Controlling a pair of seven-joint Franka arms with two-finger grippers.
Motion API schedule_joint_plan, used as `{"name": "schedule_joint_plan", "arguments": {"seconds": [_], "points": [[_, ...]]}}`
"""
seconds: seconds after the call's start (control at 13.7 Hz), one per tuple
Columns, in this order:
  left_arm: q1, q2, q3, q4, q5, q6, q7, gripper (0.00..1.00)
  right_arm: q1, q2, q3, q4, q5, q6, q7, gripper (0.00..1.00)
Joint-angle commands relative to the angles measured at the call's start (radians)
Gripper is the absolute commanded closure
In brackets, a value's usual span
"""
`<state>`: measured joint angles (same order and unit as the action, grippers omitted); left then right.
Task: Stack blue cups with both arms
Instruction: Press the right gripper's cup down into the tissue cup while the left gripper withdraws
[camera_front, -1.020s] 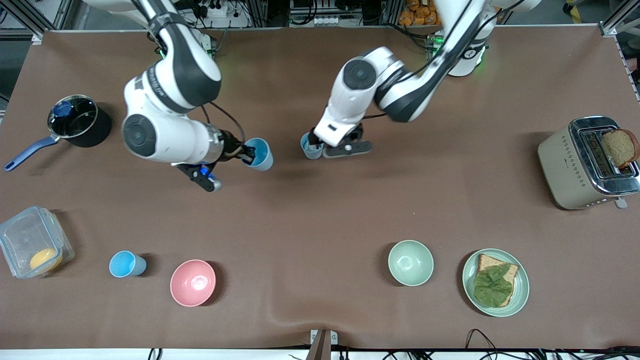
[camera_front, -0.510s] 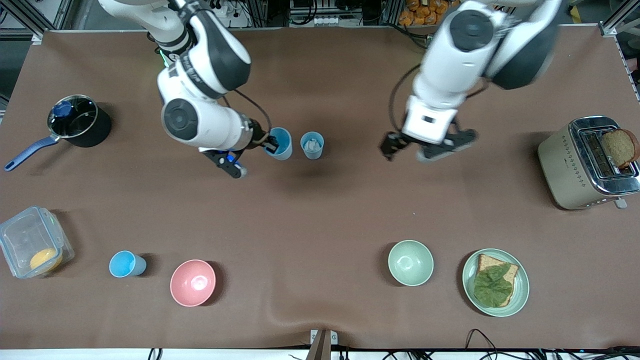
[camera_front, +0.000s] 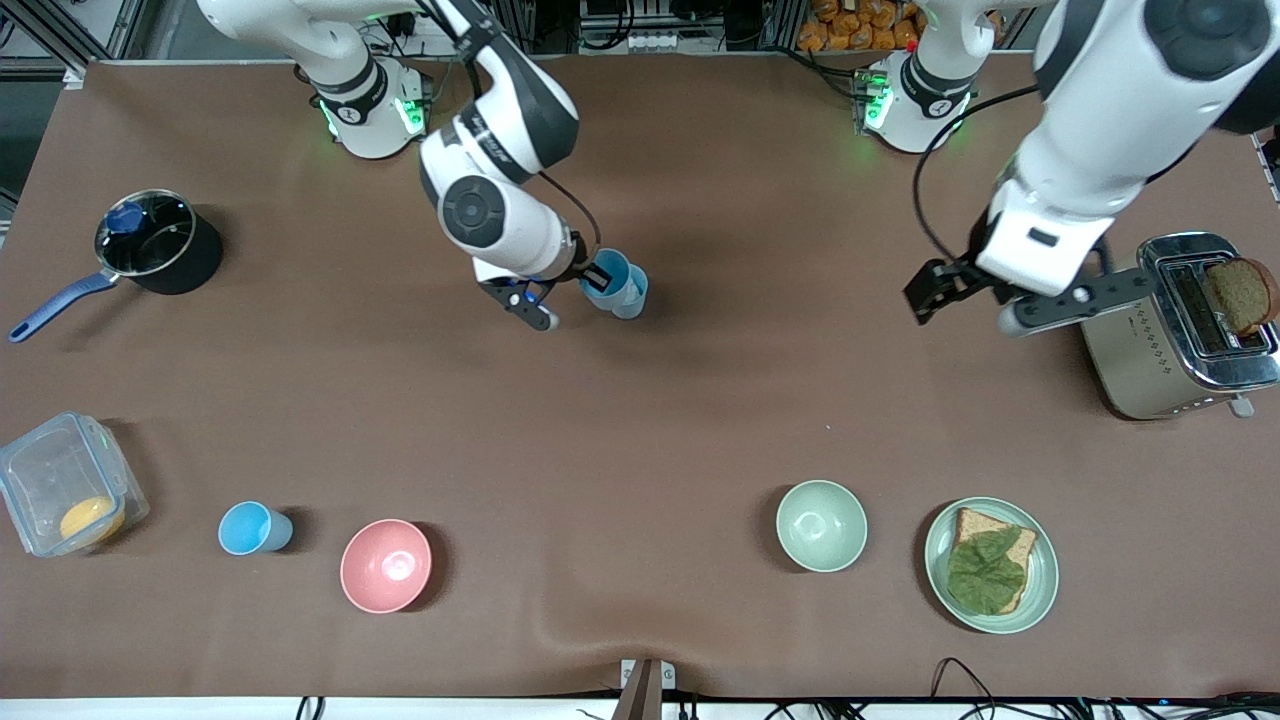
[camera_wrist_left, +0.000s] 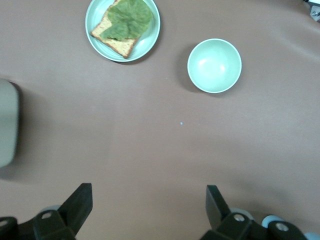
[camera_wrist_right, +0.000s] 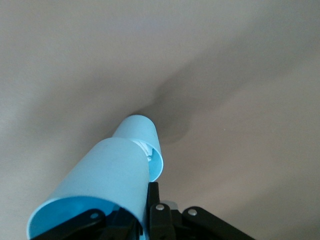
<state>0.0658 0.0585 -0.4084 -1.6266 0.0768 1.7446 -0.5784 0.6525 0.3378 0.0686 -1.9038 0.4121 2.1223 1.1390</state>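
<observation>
My right gripper (camera_front: 594, 278) is shut on the rim of one blue cup (camera_front: 611, 271), one finger inside and one outside. It holds the cup tilted, with its base at the mouth of the second blue cup (camera_front: 635, 301), which stands on the table. In the right wrist view the held cup (camera_wrist_right: 100, 185) points down into the standing cup (camera_wrist_right: 145, 137). My left gripper (camera_front: 922, 292) is open and empty, up over the table beside the toaster (camera_front: 1150, 330). Its fingers (camera_wrist_left: 75, 205) stand wide apart over bare mat.
A brighter sky-blue cup (camera_front: 252, 528), a pink bowl (camera_front: 386, 565) and a clear box (camera_front: 65, 495) lie near the front camera at the right arm's end. A green bowl (camera_front: 821, 525) and a plate (camera_front: 1045, 585) with bread lie toward the left arm's end. A pot (camera_front: 155, 245) stands by the right arm.
My left gripper let go of the standing cup and swung away to the toaster. My right gripper carried its cup toward the left arm's end, up to the standing cup.
</observation>
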Motion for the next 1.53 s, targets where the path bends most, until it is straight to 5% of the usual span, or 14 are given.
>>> {"name": "schedule_joint_plan", "arguments": {"seconds": [0.0, 0.15, 0.36, 0.58, 1.02, 1.09, 1.17, 1.46], "points": [[0.028, -0.039, -0.014, 0.010, 0.012, -0.052, 0.043, 0.00, 0.024, 0.004, -0.009, -0.007, 0.005, 0.021, 0.034, 1.00], [0.037, -0.037, -0.009, 0.056, 0.002, -0.101, 0.049, 0.00, 0.036, 0.018, -0.009, -0.011, 0.005, 0.042, 0.036, 1.00], [-0.033, -0.043, 0.106, 0.068, 0.003, -0.120, 0.152, 0.00, 0.047, 0.043, -0.009, -0.014, 0.005, 0.080, 0.042, 1.00], [-0.031, -0.039, 0.149, 0.083, -0.017, -0.122, 0.247, 0.00, 0.062, 0.052, -0.009, -0.018, 0.005, 0.081, 0.047, 1.00], [-0.029, -0.045, 0.183, 0.088, -0.032, -0.161, 0.291, 0.00, 0.067, 0.049, -0.009, -0.038, 0.005, 0.070, 0.050, 1.00], [-0.029, -0.045, 0.183, 0.088, -0.031, -0.166, 0.311, 0.00, 0.062, 0.049, -0.009, -0.037, 0.005, 0.068, 0.060, 0.68], [-0.031, -0.046, 0.197, 0.088, -0.029, -0.168, 0.321, 0.00, 0.062, 0.049, -0.009, -0.035, 0.005, 0.068, 0.086, 0.01], [-0.034, -0.054, 0.206, 0.088, -0.019, -0.188, 0.350, 0.00, 0.052, 0.023, -0.016, 0.002, 0.005, 0.001, 0.087, 0.00]]}}
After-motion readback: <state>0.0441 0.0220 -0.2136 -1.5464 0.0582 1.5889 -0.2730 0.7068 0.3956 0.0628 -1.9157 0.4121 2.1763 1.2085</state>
